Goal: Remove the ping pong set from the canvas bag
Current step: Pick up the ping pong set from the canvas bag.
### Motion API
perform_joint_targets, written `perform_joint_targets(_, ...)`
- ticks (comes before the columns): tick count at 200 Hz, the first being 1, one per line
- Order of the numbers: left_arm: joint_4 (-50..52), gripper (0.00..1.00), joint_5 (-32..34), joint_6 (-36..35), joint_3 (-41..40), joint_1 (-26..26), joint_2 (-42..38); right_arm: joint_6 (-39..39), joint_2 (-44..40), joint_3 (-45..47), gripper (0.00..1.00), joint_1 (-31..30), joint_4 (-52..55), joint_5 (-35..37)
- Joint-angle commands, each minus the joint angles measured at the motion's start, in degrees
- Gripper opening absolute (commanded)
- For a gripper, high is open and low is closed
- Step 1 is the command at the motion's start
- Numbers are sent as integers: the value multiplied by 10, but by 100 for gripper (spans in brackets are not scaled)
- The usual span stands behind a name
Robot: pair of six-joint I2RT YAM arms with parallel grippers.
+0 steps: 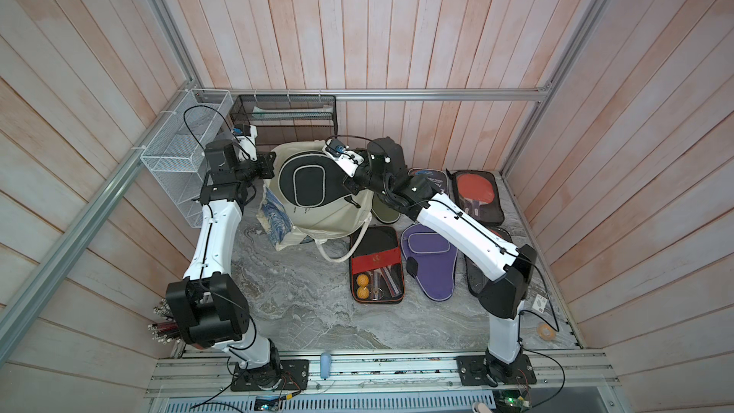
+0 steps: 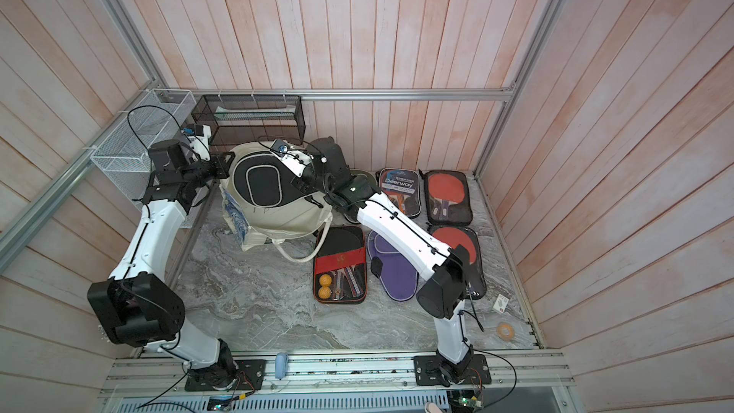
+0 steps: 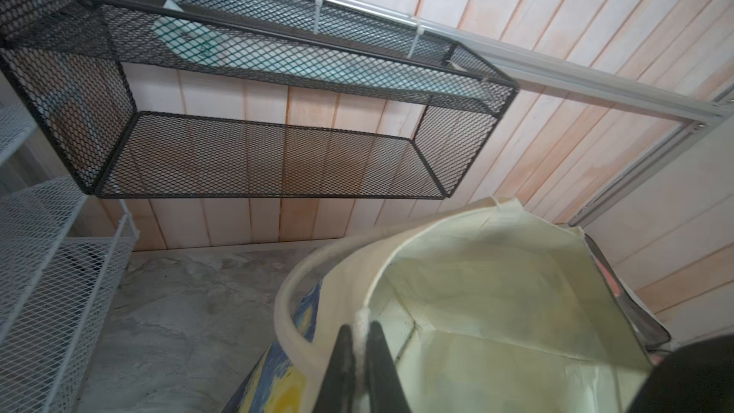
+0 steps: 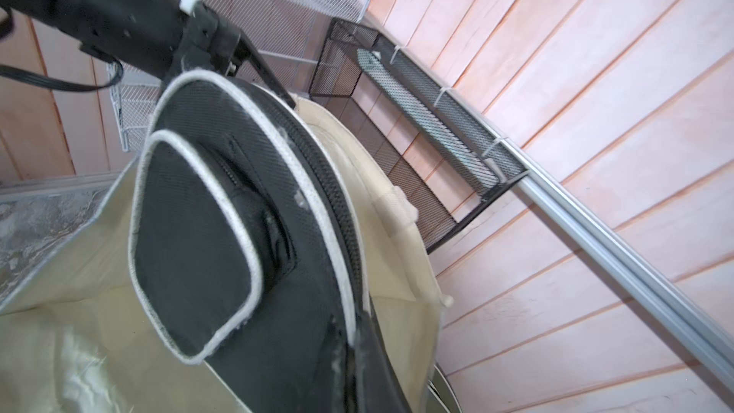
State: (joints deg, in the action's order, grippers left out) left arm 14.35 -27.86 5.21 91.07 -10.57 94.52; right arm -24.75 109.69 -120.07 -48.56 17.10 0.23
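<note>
**The black case is up over the bag**

We look from above, with 12 o'clock at the back wall. The canvas bag (image 1: 329,220) sits on the surface (image 1: 298,303) at about 11 o'clock. Its mouth faces up and is wide open.

Our left end effector (image 3: 360,327) is closed tight on the bag's cloth rim, at the bag's 9 o'clock side. We think it pinches there so the bag stays put and its mouth stays open while the other arm pulls.

Our right end effector (image 1: 349,188) is closed on the ping pong set (image 1: 306,182), a black case with white edging. It grips the thin handle end, at the case's 3 o'clock side. The round, fat end points to 9 o'clock, toward the other arm. The case hangs tilted over the bag's open mouth. It is not down on the surface yet. We cannot tell if its far end touches the bag.

One rope handle (image 1: 337,256) flops out of the bag at 6 o'clock.

Other paddle cases lie flat at 2 to 4 o'clock, like the purple case (image 1: 429,260). We guess our black case should go near them, so it must swing clear of the rim.
</note>
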Motion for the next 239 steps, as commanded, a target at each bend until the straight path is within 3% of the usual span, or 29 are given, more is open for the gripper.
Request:
perform_joint_targets(1,-4,0,34,-18,48,-4,34,35,-49,18,0,12,-47,13)
perform_joint_targets(84,18,0,15,-62,217,-4,193,64,-144,152,0,24,-76,39)
perform_joint_targets(161,60,0,16,-68,383,-4,295,73,-132,140,0,28,-69,29)
perform_joint_targets(191,59,0,19,-65,393,-4,292,92,-163,158,0,28,-56,15)
perform_joint_targets(239,65,0,32,-61,410,-7,301,183,-297,307,0,26,-40,-12)
